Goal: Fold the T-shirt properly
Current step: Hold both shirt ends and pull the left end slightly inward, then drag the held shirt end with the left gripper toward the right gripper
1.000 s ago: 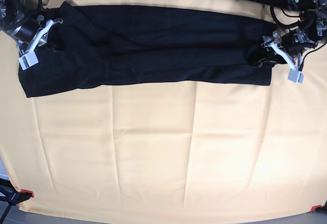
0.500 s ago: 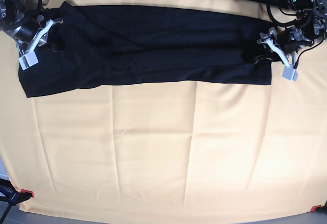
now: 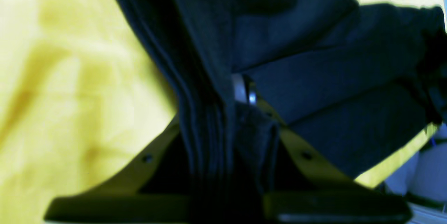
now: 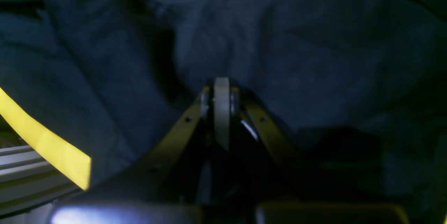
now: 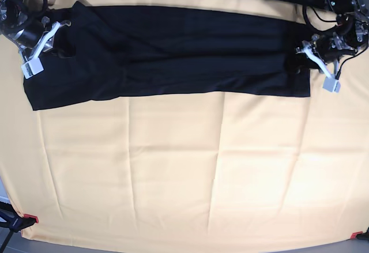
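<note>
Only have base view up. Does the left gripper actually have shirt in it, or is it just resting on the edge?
Observer: It has it. In the left wrist view the left gripper is closed, with a bunch of the T-shirt hanging down between its fingers.
Operator: One layer or more?
Observer: More. Several stacked fold edges run side by side through the grip.
Operator: And the right side?
Observer: The right gripper has its tips together over dark fabric. I can't tell whether any cloth is pinched. A strip of the yellow cloth shows at lower left of that view.
</note>
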`<act>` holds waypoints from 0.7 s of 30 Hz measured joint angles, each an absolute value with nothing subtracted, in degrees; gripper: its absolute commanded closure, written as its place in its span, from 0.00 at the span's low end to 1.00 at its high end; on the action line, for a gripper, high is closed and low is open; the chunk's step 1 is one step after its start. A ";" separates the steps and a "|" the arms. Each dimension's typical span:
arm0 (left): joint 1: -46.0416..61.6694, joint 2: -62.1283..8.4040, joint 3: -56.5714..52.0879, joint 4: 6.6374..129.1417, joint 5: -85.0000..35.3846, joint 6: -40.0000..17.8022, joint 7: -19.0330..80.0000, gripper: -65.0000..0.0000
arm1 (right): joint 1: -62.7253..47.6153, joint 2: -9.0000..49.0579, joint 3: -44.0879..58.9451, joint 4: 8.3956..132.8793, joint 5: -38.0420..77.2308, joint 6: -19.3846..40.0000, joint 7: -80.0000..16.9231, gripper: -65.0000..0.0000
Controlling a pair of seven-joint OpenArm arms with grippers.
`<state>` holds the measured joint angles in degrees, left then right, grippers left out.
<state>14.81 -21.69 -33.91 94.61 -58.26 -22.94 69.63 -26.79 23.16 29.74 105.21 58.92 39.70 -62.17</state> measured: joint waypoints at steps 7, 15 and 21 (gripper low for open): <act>14.28 -25.12 -41.63 94.54 -58.92 -23.11 69.80 1.00 | -26.79 23.16 29.74 105.21 62.39 39.70 -62.37 1.00; 14.28 -28.27 -41.87 94.52 -61.41 -23.20 70.13 1.00 | -26.63 23.16 29.74 105.21 70.30 39.70 -62.81 1.00; 14.26 -28.38 -41.87 94.50 -64.38 -25.41 70.39 1.00 | -23.59 22.85 28.08 105.21 69.38 39.70 -62.63 1.00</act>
